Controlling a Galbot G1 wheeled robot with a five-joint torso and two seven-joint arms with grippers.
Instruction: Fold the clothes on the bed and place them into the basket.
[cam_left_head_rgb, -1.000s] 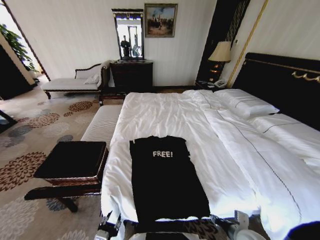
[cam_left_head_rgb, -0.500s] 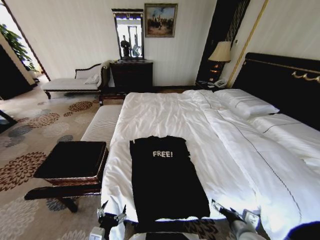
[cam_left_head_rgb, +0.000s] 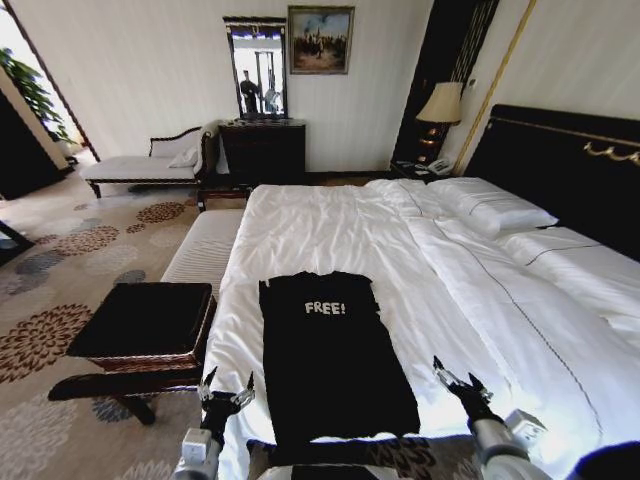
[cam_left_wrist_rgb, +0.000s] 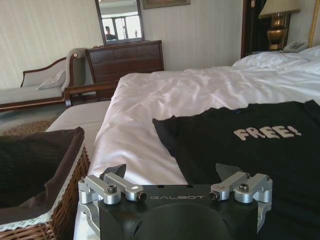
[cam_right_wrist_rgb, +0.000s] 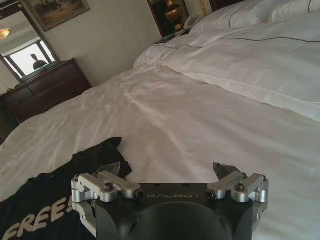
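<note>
Black T-shirt (cam_left_head_rgb: 330, 350) flat on the bed (cam_left_head_rgb: 340, 230), both grippers spread wide.

Head view: the smooth rectangular shirt lies at the wrinkled white duvet's 6 o'clock end; left gripper (cam_left_head_rgb: 226, 386) hovers at its 7 o'clock corner, right gripper (cam_left_head_rgb: 457, 382) at 4 o'clock, fingers apart; the woven basket (cam_left_head_rgb: 145, 325) sits at 9 o'clock. Left wrist view: metal fingers parted, wicker wall (cam_left_wrist_rgb: 65, 210) beside the shirt (cam_left_wrist_rgb: 250, 150). Right wrist view: fingers parted over creased duvet (cam_right_wrist_rgb: 200, 110).

The T-shirt (cam_left_head_rgb: 330, 350) is soft black matt cloth. The bed (cam_left_head_rgb: 330, 225) has smooth white cloth. The basket (cam_left_wrist_rgb: 65, 200) is rough brown wicker.
</note>
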